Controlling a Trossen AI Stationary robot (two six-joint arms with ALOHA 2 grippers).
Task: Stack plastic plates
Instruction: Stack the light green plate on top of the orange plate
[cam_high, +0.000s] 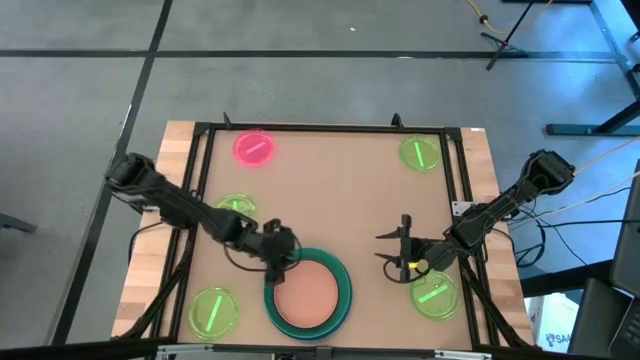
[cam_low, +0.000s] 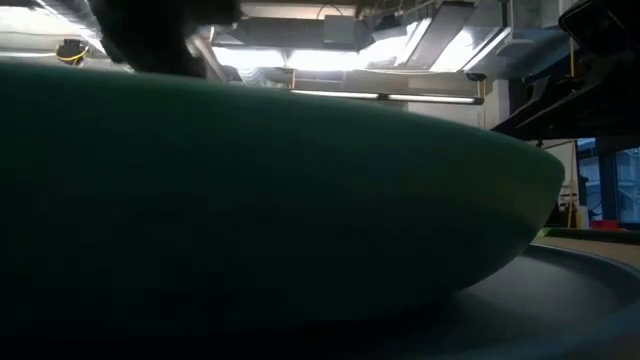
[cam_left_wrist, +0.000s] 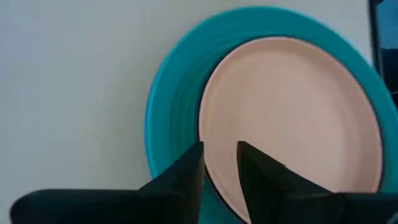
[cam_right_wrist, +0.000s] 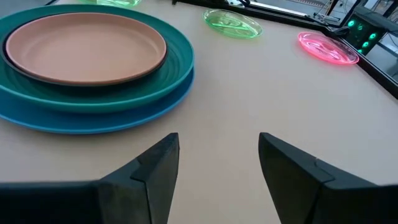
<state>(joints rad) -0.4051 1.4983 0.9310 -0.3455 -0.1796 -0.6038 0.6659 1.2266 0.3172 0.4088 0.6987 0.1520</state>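
High view, left gripper over the stack's rim near the desk's front edge, fingers a narrow gap apart, holding nothing, salmon plate on dark green plate on blue plate, right gripper spread wide, empty, beside a neon-green plate.

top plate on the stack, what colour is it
Salmon plate, clearest in the right wrist view.

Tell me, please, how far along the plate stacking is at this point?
Done: the salmon plate sits on the dark green plate, over the blue plate. In hand: nothing; the left gripper hovers over the salmon plate's rim, and the right gripper is open and empty. Left: the pink plate and four neon-green plates.
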